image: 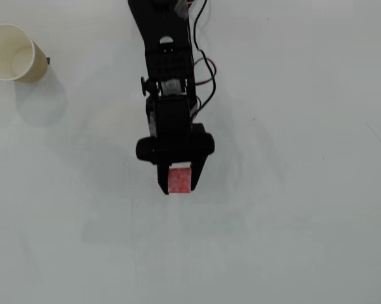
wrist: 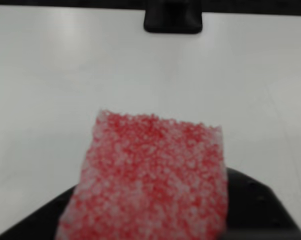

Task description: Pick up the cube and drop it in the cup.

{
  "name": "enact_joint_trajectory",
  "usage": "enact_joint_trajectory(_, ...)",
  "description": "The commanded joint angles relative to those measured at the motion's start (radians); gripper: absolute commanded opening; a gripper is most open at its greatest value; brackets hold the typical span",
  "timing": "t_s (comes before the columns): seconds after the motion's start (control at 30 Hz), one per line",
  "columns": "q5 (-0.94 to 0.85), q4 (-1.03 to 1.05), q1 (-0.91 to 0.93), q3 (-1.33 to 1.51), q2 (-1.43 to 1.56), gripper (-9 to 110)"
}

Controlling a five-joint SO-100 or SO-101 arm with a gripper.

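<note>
Between the fingers of the claw (image: pixel 180 183) sits the speckled red cube (image: pixel 180 179), pinched, so the pick looks done and the carry to the paper cup (image: pixel 14 53), far up-left over the worktop (image: pixel 292 221), comes next.

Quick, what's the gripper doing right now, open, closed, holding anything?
Gripper: closed on the cube, which sits between its two fingers; the cup stands apart at upper left in the overhead view.

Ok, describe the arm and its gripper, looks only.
The arm is matte black plastic, blocky, with a perforated panel near the top. Thin black and red cables loop along its right side in the overhead view. The gripper has two black fingers.
</note>
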Motion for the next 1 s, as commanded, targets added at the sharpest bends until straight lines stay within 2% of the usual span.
enact_joint_trajectory(0.0,0.012,0.008,0.017,0.025,0.232,14)
enact_joint_trajectory(0.57,0.0,0.08,0.11,0.324,0.666,14)
enact_joint_trajectory(0.97,-0.002,0.192,0.276,0.454,0.942,12)
